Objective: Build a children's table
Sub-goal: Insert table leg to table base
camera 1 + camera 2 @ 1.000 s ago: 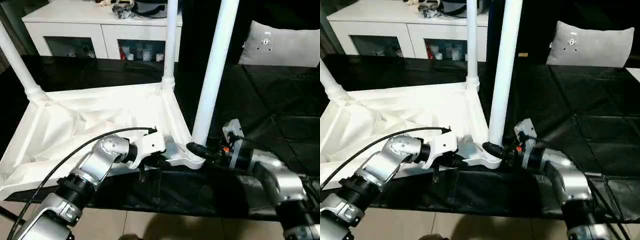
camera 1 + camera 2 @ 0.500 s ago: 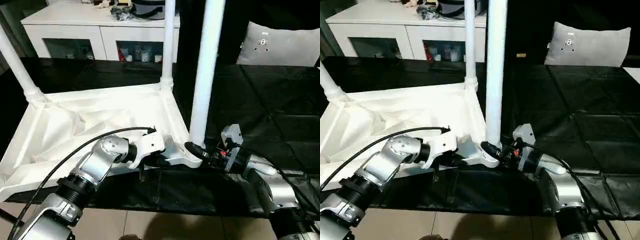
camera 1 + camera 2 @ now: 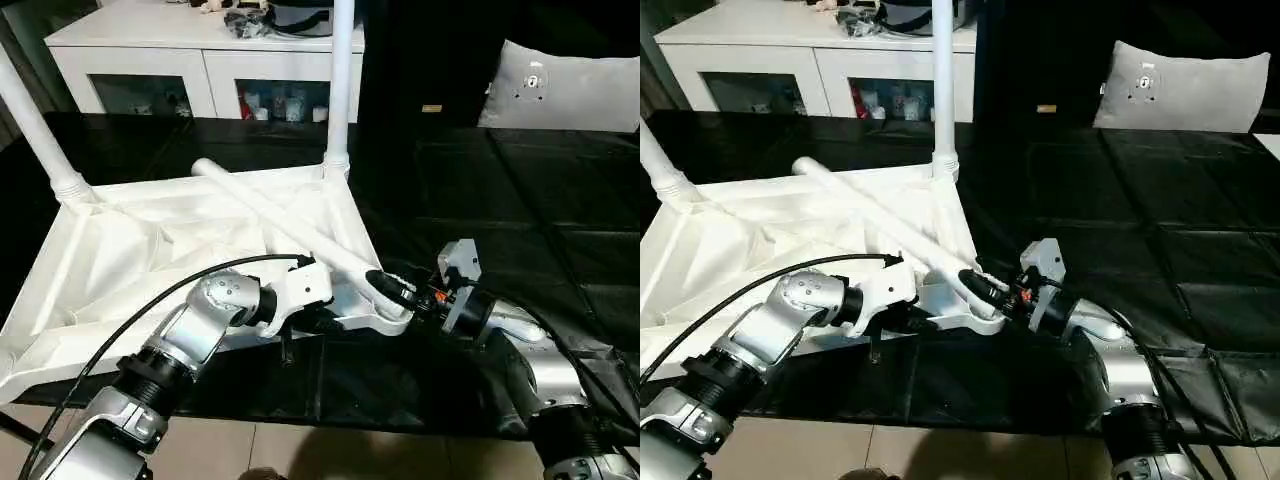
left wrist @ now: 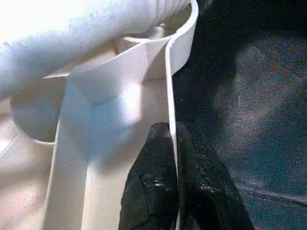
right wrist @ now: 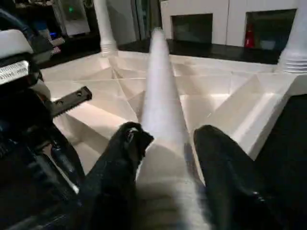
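Observation:
The children's table top [image 3: 120, 260] lies upside down on a black mat, ribbed underside up. Two white legs stand in its far corner sockets, one [image 3: 340, 80] at the far right and one [image 3: 30, 120] at the far left. A third leg [image 3: 270, 215] lies slanting across the underside, its thick end at the near right corner socket [image 3: 388, 322]. My right gripper [image 5: 168, 136] is shut on that thick end, a finger on each side. My left gripper [image 4: 172, 132] is shut on the top's near rim, just left of that corner.
A white low cabinet with glass doors [image 3: 200, 50] stands behind the mat. A grey cushion [image 3: 560, 95] lies at the far right. The black mat [image 3: 520, 200] stretches to the right of the top, and tiled floor [image 3: 350, 450] runs along the front. A black cable [image 3: 150, 300] loops over my left forearm.
The leg that stood upright at the near right corner has tipped over to the far left and now lies across the underside. My right gripper has narrowed on its thick end.

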